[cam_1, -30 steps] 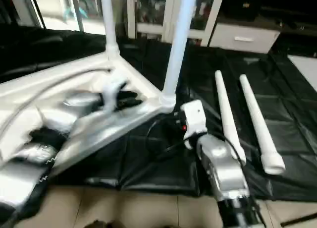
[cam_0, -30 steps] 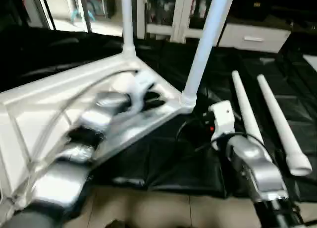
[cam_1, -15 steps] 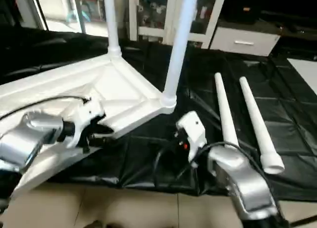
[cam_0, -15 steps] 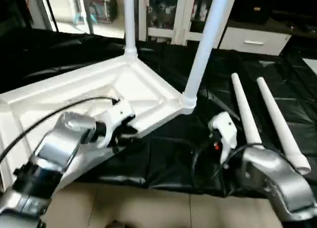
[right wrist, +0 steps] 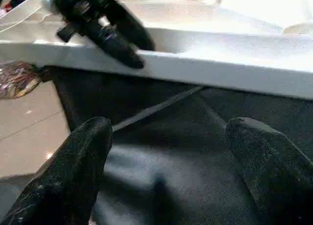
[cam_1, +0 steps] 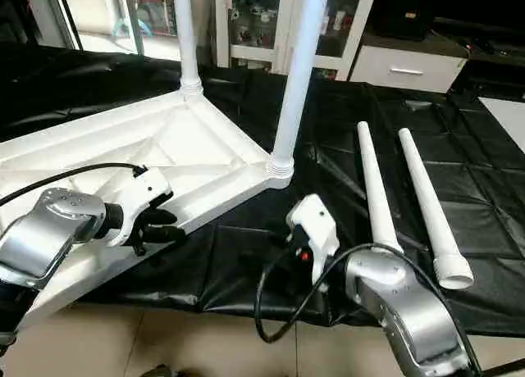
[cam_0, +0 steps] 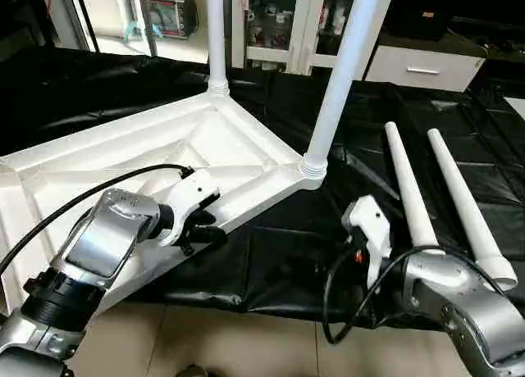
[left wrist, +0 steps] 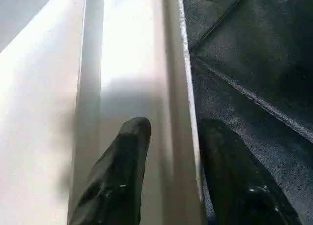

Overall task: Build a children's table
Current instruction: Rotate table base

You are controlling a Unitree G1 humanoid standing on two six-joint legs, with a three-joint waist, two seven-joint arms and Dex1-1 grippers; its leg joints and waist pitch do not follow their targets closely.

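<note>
Head views: the top (cam_0: 123, 160) lies underside up on a black sheet (cam_0: 279, 262), two legs (cam_0: 336, 74) socketed, two more (cam_0: 410, 193) loose beside it. Left wrist view: the left gripper (left wrist: 168, 137) straddles the top's rim. Right wrist view: the right gripper (right wrist: 166, 137) gapes wide, empty.

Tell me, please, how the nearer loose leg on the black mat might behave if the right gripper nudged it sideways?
The leg is a round tapered tube, so it would probably roll, curving toward its thin end. It looks like hollow plastic, likely light and stiff. The other loose leg lies close beside it and might stop it.
</note>
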